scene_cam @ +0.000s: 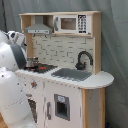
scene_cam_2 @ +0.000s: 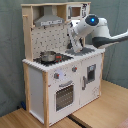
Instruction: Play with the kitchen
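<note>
The kitchen (scene_cam_2: pixel 60 70) stands on a wooden table (scene_cam_2: pixel 107 107). In the second exterior view the arm (scene_cam_2: pixel 92 27) reaches in from 3 o'clock, and the end effector (scene_cam_2: pixel 76 47) hangs over the counter. The pot (scene_cam_2: pixel 48 56) on the hob lies toward 9 o'clock of it. I cannot tell its opening; the sink (scene_cam: pixel 72 74) looks empty.

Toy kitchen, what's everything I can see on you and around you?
kitchen: one, white and light wood, on a wooden table
hood: one, grey, top shelf
microwave: one, white, beside the hood
faucet: one, black, behind the sink
sink: one, grey, in the counter
hob: one, red-ringed, on the counter
pot: one, metal, on the hob
oven door: one, windowed, below the hob
robot arm: one, white, reaching over the counter
</note>
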Controlling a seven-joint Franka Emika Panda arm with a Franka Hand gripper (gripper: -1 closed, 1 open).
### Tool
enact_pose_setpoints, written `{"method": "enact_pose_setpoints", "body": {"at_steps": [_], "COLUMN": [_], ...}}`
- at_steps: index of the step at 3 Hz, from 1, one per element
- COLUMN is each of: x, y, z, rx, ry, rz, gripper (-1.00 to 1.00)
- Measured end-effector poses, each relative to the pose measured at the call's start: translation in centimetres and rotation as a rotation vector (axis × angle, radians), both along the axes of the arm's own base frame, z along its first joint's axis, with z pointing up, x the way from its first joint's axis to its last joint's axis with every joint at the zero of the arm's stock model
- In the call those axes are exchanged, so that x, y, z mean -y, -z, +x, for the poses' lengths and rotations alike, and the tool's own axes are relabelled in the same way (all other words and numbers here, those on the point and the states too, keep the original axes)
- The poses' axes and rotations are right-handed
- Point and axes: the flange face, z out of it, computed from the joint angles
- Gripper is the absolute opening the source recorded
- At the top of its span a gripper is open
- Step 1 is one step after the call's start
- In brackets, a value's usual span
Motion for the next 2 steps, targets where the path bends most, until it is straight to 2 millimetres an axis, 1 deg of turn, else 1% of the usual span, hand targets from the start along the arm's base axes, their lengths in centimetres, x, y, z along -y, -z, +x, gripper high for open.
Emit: {"method": "enact_pose_setpoints", "body": {"at_steps": [2], "x": [0.81], "y": [-0.73], "z": [1.27], "rx": [-0.157], "ry": [-0.116], "rz": [-0.071], "gripper": [1.00]}}
